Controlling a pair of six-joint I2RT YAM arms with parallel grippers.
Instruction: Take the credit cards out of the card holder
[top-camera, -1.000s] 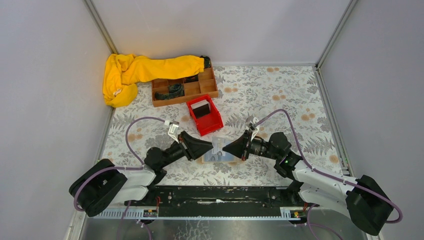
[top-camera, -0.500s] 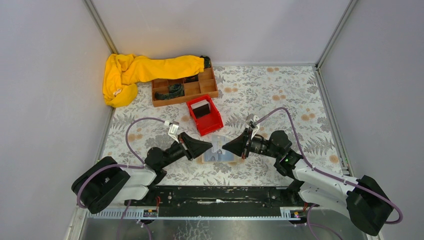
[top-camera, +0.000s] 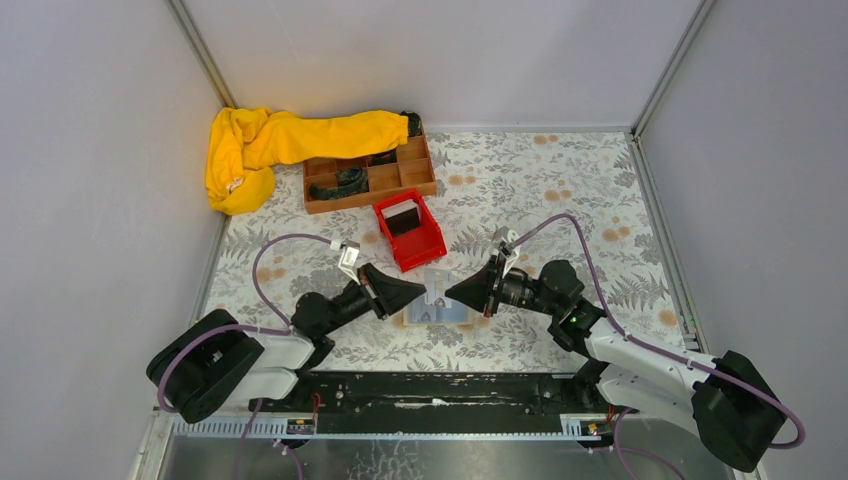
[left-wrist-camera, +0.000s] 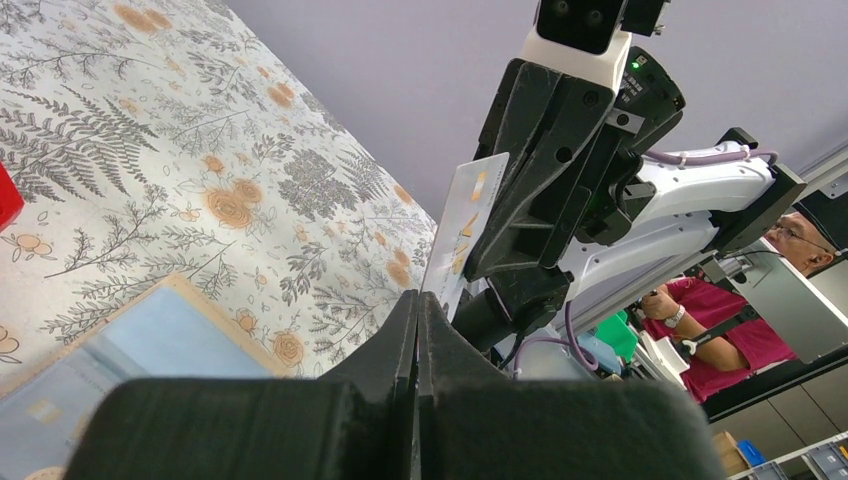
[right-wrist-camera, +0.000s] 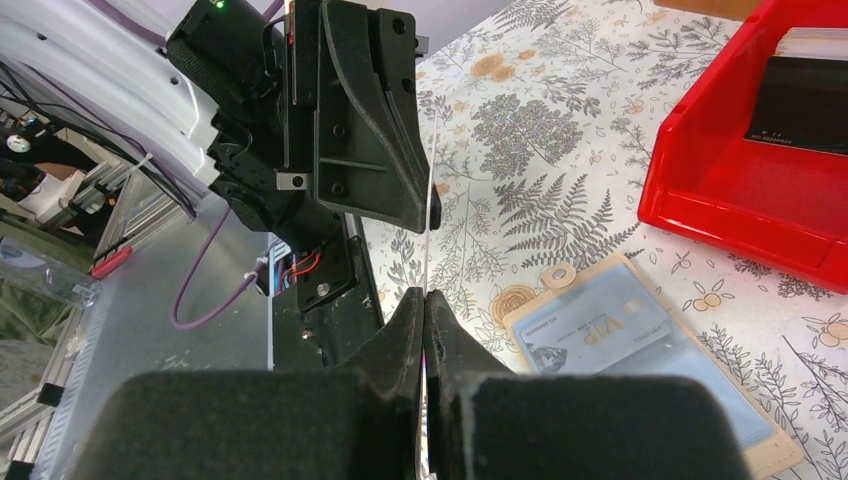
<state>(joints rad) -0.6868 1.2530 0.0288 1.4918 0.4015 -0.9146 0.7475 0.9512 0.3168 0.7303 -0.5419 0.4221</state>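
The slate-blue card holder (top-camera: 440, 312) lies open on the table between the arms, its tan edge showing. It also shows in the left wrist view (left-wrist-camera: 150, 340) and in the right wrist view (right-wrist-camera: 660, 365), where a grey-blue credit card (right-wrist-camera: 590, 330) lies in it. My right gripper (top-camera: 450, 293) (right-wrist-camera: 425, 295) is shut on a whitish credit card (left-wrist-camera: 462, 225) (right-wrist-camera: 431, 200) and holds it on edge above the holder. My left gripper (top-camera: 422, 292) (left-wrist-camera: 417, 297) is shut, its tips right beside that card's edge. I see nothing between its jaws.
A red bin (top-camera: 425, 245) (right-wrist-camera: 740, 200) stands just behind the holder with a dark card (top-camera: 404, 216) (right-wrist-camera: 810, 105) upright in it. A brown compartment tray (top-camera: 368, 180) and a yellow cloth (top-camera: 270, 145) are at the back left. Walls close in both sides.
Both grippers stay tip to tip above the card holder. The left arm has edged slightly to the right. Nothing else has moved.
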